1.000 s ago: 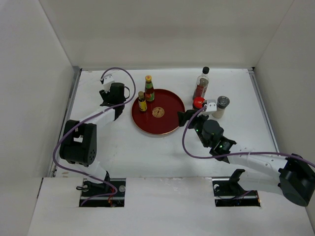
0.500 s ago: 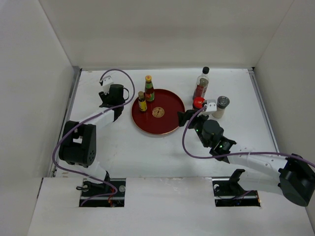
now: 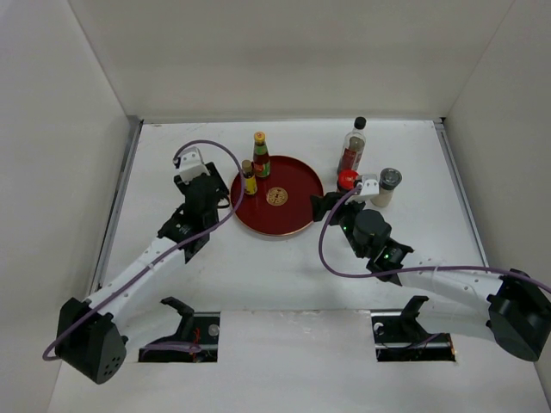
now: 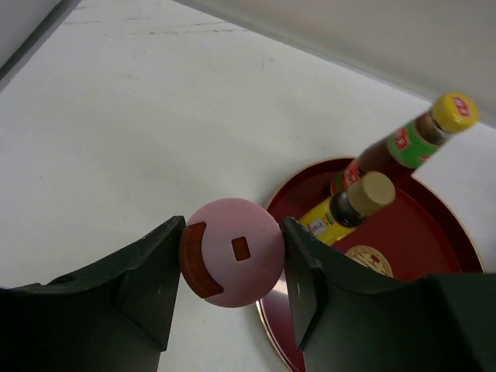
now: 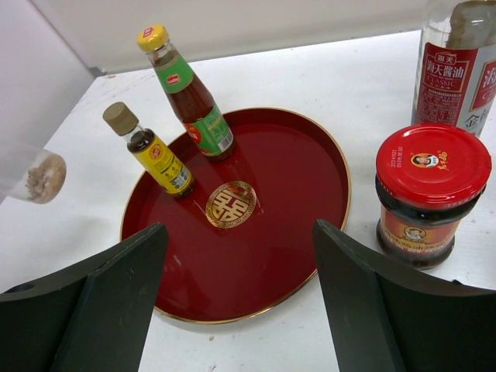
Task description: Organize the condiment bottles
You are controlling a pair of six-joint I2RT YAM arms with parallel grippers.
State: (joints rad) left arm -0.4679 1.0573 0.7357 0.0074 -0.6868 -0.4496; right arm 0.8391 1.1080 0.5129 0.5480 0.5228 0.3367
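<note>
Left gripper (image 4: 232, 236) had risen near the edge of the tray (image 3: 293, 215), clamped on the pink-capped bottle (image 4: 240, 271), likely to group it there. Right gripper (image 5: 239, 240) hovered wide open, empty.

a round red tray (image 3: 297, 209) with a gold rim is set on the white desk (image 3: 258, 271); a gold emblem (image 3: 276, 196) is printed at the tray's centre.

The tray (image 5: 302, 217) is red with a gold emblem (image 5: 230, 204); jar (image 5: 431, 190) red-lidded, bottle (image 4: 232, 252) pink-capped.
</note>
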